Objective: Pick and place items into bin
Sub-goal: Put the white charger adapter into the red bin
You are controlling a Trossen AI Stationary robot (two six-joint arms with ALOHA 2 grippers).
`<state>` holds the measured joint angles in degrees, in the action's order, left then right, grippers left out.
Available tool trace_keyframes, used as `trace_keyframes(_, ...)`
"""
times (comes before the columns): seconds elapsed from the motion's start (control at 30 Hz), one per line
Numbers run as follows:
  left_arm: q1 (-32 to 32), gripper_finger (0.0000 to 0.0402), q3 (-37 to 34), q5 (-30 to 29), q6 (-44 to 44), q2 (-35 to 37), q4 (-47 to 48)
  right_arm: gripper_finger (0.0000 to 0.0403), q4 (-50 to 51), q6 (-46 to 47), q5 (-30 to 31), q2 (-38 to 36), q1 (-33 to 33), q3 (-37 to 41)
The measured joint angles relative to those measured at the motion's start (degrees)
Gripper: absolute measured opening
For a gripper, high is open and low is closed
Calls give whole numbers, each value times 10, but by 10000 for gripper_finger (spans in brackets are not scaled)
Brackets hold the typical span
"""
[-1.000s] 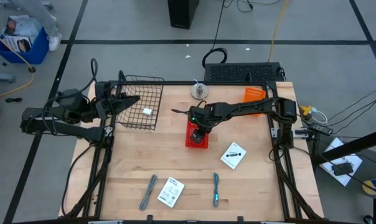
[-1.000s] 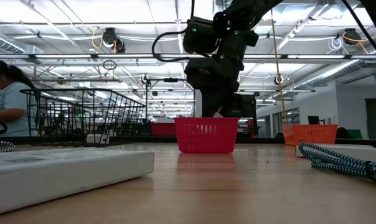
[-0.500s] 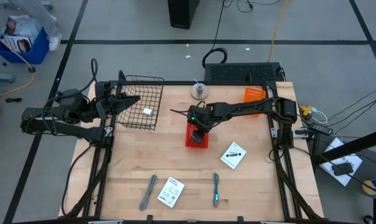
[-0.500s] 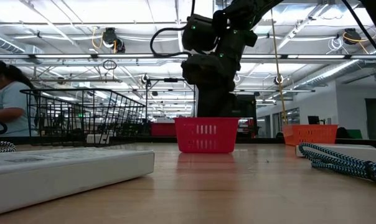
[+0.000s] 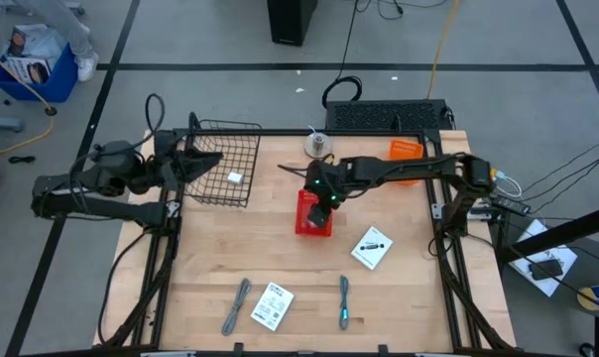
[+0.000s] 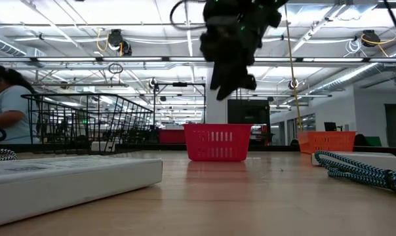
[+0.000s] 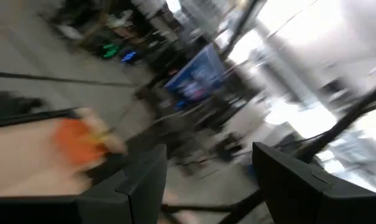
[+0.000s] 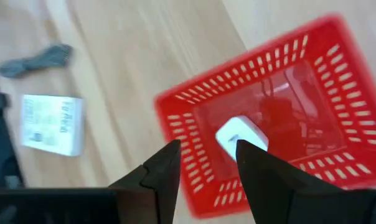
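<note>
**A:** What has changed over the red bin (image 5: 314,214)?

**B:** The right gripper (image 6: 232,82), which half a second ago reached down to the bin's rim, has risen clear and now hangs above it; its jaws stand apart with nothing between them; a small white block (image 8: 241,137) lies on the bin floor in the right wrist view, so I judge that item delivered.

**A:** And what is left?

**B:** From the bin, in the high view: a white packet (image 5: 372,247) at about four o'clock, a second packet (image 5: 272,304) at about seven, a grey bundled cord (image 5: 237,304) just beyond it toward eight, a teal bundled cord (image 5: 345,300) at about five; another white block (image 5: 236,178) sits in the black wire basket (image 5: 242,132) at ten o'clock.

**A:** The left arm?

**B:** On the move at the table's nine o'clock edge beside that basket; the left gripper (image 7: 206,186) shows its fingers spread and empty; most of the task still lies ahead, I'd say.
</note>
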<state>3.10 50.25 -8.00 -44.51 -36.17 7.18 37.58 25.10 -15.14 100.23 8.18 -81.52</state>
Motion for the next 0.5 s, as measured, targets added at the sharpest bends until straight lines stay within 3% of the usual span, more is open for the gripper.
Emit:
trace_keyframes(0.23,60,239,122,-9,101,-55,229,146,9,17,49,-85,-22,0)
trace_keyframes(0.5,147,239,273,-29,311,-191,471,136,32,51,105,-143,-67,15)
